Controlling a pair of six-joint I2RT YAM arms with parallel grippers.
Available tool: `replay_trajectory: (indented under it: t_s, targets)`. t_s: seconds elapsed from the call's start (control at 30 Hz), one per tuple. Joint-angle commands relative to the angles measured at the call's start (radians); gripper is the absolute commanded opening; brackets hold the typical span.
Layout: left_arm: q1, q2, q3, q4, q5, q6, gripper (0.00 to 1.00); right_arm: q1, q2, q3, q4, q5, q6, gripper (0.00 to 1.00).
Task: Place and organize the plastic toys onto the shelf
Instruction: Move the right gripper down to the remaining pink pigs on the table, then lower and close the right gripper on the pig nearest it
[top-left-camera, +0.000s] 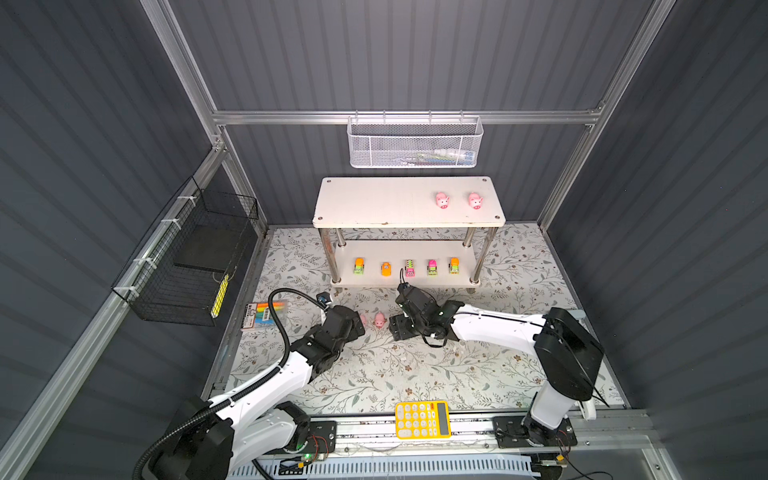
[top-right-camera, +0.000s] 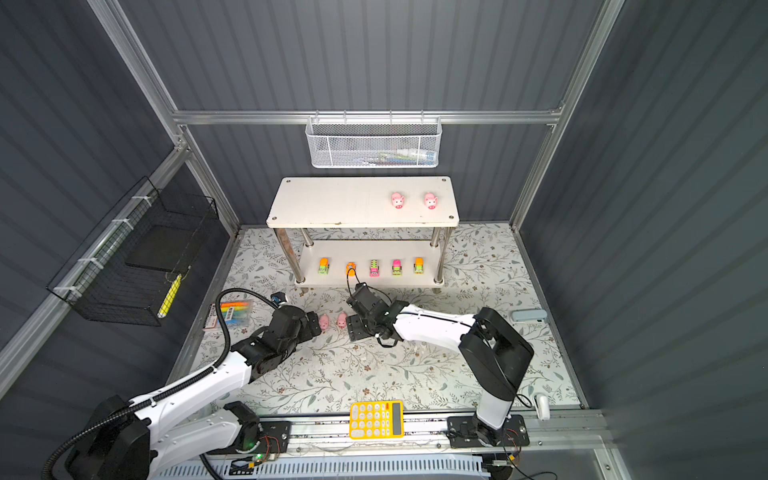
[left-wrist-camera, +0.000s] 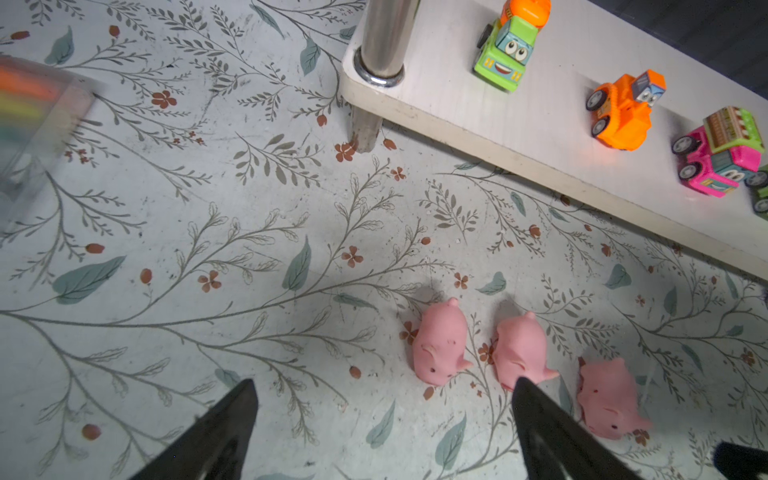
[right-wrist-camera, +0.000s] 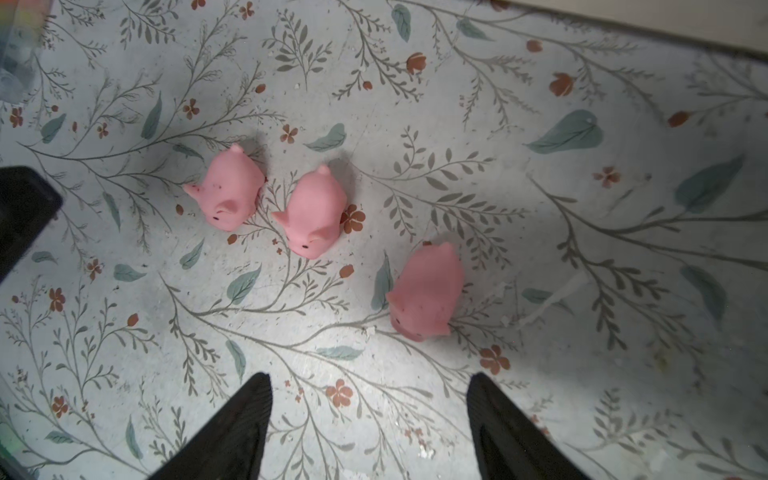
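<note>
Top views: the white two-tier shelf stands at the back of the floral mat, with both arms stretched low toward the middle in front of it.
Top board: two pink pigs sit side by side near its right end, snouts toward the arms.
Lower board: five toy vehicles stand in a spaced row.
Mat: three loose pigs lie in front of the shelf between the two grippers, two close together and the third a little apart.
Left gripper: jaws spread wide and empty, just beside the pigs. One fingertip overlaps the middle pig in the left wrist view, but is above it and does not touch it.
Right gripper: jaws parted, holding nothing, low over the mat near the third pig.
Also on the table: a yellow calculator at the front edge and a marker pack at the mat's left edge.
</note>
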Motion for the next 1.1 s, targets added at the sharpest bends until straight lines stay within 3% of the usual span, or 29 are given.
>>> replay_trajectory:
  t_s: [0.0, 0.6, 1.07]
  targets:
    - [0.007, 0.004, 0.034, -0.023, -0.020, -0.011, 0.96, -0.005, 0.028, 0.032, 0.008, 0.020, 0.035, 0.76]
    - [0.006, -0.002, 0.023, -0.019, -0.019, -0.016, 0.96, -0.042, 0.147, 0.081, -0.027, 0.042, 0.050, 0.72]
    - [0.007, -0.003, 0.013, -0.007, -0.011, -0.019, 0.96, -0.042, 0.192, 0.107, -0.031, 0.047, 0.054, 0.61]
